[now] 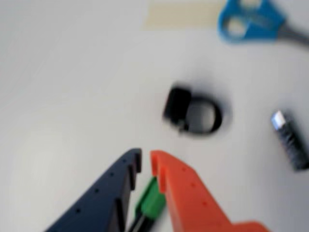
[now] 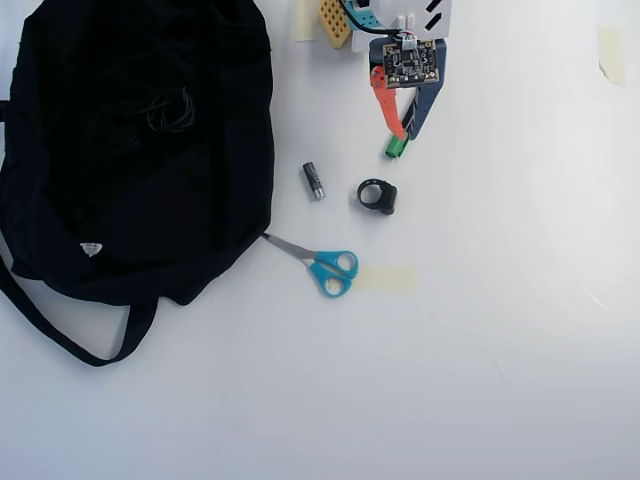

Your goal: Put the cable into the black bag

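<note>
In the overhead view the black bag point(image 2: 110, 200) fills the left side, its strap looping toward the front. The cable point(image 2: 170, 110) shows as a thin black coil on the bag's dark fabric near the top; I cannot tell if it lies inside or on top. My gripper point(image 2: 404, 133) hangs well to the right of the bag, near the arm's base. In the wrist view the gripper point(image 1: 146, 160) has its blue and orange jaws nearly touching, with nothing held. The bag and cable are out of the wrist view.
A green-capped pen point(image 2: 396, 148) point(image 1: 150, 199) lies under the jaws. A black ring band point(image 2: 378, 195) point(image 1: 193, 112), blue scissors point(image 2: 328, 268) point(image 1: 251, 20) and a tape strip point(image 2: 386, 278) lie in front of the gripper, a small dark cylinder between gripper and bag.
</note>
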Available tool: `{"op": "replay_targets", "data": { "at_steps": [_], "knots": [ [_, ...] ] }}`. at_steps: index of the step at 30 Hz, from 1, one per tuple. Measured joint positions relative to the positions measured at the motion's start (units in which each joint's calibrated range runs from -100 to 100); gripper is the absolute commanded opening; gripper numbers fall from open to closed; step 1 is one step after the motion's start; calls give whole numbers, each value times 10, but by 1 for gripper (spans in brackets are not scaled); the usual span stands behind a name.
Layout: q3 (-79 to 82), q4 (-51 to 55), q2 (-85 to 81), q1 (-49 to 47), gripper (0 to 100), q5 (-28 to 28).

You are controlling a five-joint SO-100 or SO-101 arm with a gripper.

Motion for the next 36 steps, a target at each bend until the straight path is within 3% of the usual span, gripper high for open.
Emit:
{"op": "replay_targets", "data": {
  "at_steps": [11, 22, 36],
  "knots": [
    [210, 70, -249, -16, 2, 0],
    [400, 80, -384, 63, 2, 44],
    [406, 158, -472, 73, 2, 48]
  ]
}}
